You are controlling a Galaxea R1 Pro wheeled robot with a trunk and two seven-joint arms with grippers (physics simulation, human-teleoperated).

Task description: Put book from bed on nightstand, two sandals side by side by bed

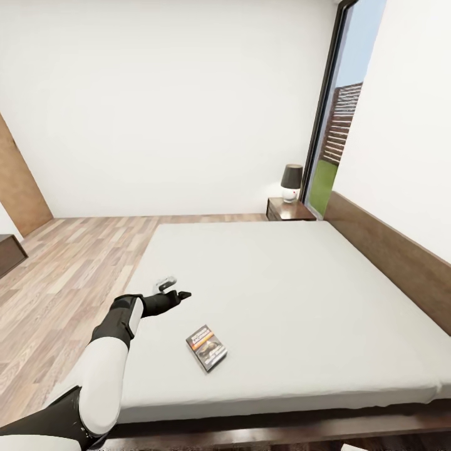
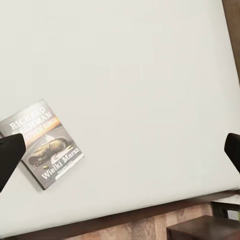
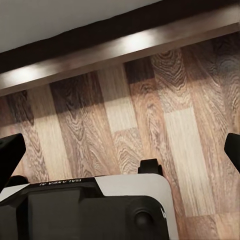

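The left gripper (image 1: 176, 289) hung over the bed (image 1: 300, 294) with its jaws spread wide, released and holding nothing, touching nothing. In the left wrist view its two dark fingertips (image 2: 10, 155) stood at opposite edges of the frame, far apart, with bare mattress between them.

The book (image 1: 207, 347) lay flat on the pale grey mattress, near the bed's near side edge, at about 5 o'clock from the left gripper in the head view and a little apart from it. In the left wrist view the book (image 2: 44, 144) sat just beside one fingertip, which overlapped its corner in the picture.

The cover read "RICHARD BACHMAN" in white at the top and "Wielki Marsz" lower down, over an orange band and a photo.

The right gripper (image 3: 120, 150) was also wide open, empty, pointing at the plank floor (image 3: 150, 115) beside the bed's dark frame.

At about 1 o'clock, beyond the mattress, a nightstand (image 1: 289, 210) carried a lamp (image 1: 290, 181) by the window.
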